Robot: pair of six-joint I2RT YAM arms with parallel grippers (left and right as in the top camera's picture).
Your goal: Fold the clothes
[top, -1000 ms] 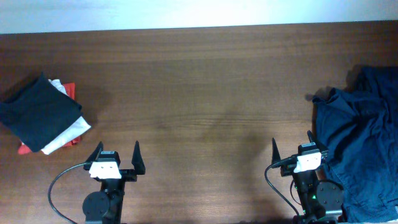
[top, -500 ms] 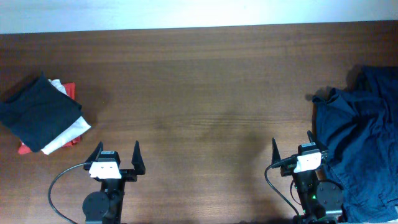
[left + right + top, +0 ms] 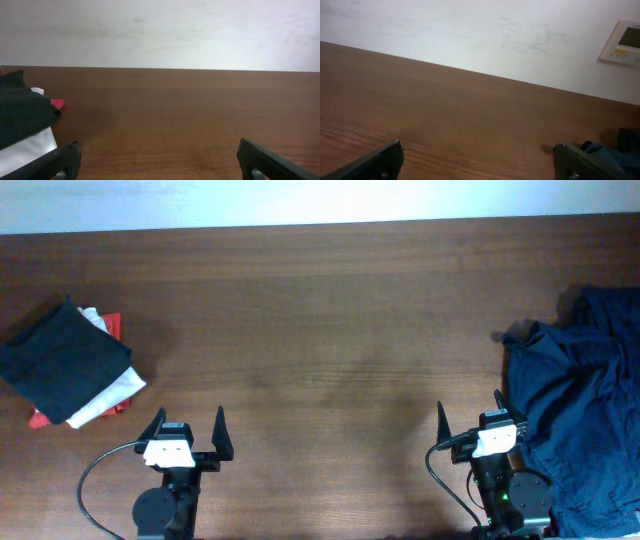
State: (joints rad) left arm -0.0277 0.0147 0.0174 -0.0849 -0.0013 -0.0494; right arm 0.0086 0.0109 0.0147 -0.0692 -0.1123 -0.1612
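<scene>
The left pincer (image 3: 190,422) and right pincer (image 3: 469,415) are held wide over the tabletop (image 3: 320,310); navy garment (image 3: 585,400) is heaped beside the right, folded pile (image 3: 65,365) is laid far left.

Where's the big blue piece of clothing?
In the overhead view, the navy garment lies crumpled at the right edge of the table, just beside the right arm's fingers and far from the folded pile on the left.

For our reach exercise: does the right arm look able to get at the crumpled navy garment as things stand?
Probably yes: the navy garment lies right beside the open right claw, with nothing between them.
</scene>
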